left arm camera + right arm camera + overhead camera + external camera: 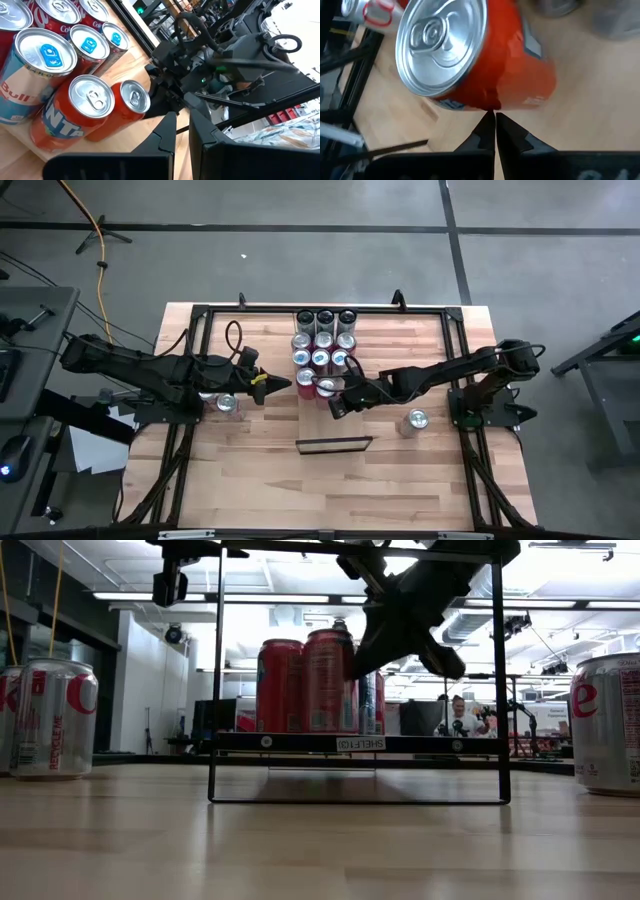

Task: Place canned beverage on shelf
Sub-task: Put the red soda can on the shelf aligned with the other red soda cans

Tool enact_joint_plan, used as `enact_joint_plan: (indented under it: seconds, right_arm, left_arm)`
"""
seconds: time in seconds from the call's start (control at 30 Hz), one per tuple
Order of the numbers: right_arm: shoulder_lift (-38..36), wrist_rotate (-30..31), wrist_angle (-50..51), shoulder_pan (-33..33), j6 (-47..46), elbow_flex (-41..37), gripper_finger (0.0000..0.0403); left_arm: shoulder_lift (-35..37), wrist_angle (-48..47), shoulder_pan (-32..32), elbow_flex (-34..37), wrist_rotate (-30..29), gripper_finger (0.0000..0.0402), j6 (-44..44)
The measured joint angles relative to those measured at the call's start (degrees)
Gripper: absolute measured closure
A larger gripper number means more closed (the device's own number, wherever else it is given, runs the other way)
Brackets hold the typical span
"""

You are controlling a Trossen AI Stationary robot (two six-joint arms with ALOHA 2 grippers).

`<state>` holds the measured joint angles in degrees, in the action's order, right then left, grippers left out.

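Orange aluminium cans [327,388] are seen standing at the front of a cluster of drink cans on the pale wooden shelf [375,350], grouped as stock. The right gripper [336,407], pinched shut and empty, is held just beside them, arm outstretched. The left gripper [284,384], likewise closed, is extended from the opposite side.

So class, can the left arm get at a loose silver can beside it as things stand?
Probably yes: two silver cans stand together on the table just beside the left gripper, nothing between them. But the gripper is shut and would need to open first.
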<state>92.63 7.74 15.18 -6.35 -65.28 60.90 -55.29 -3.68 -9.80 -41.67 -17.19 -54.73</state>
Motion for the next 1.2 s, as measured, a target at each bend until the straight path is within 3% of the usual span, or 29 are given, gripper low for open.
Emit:
enact_joint_plan:
  seconds: [0.23, 0.4, 0.5, 0.7, 1.2]
  right_arm:
    - [-3.97, 3.65, 6.79, -0.39, -1.88, 0.83, 0.0403]
    - [-3.85, -5.06, 3.48, -0.69, -1.83, 1.95, 0.0403]
    - [-2.73, -6.15, -1.10, -1.34, -1.93, 1.97, 0.0403]
    - [0.79, -1.64, -4.86, -2.05, -3.51, 2.06, 0.0403]
    - [1.83, 5.84, -1.66, -0.65, -3.27, 2.04, 0.0403]
  left_arm:
    - [0.00, -0.05, 0.00, 0.00, 0.00, 0.0401, 0.47]
    - [0.00, -0.09, 0.02, 0.00, -0.10, 0.0401, 1.31]
    - [-0.02, -0.10, 0.02, 0.00, -0.91, 0.0401, 1.41]
    - [-0.02, -0.15, 0.02, 0.00, -1.75, 0.0401, 1.43]
    - [-0.02, -0.28, 0.02, 0.00, -1.73, 0.0401, 1.41]
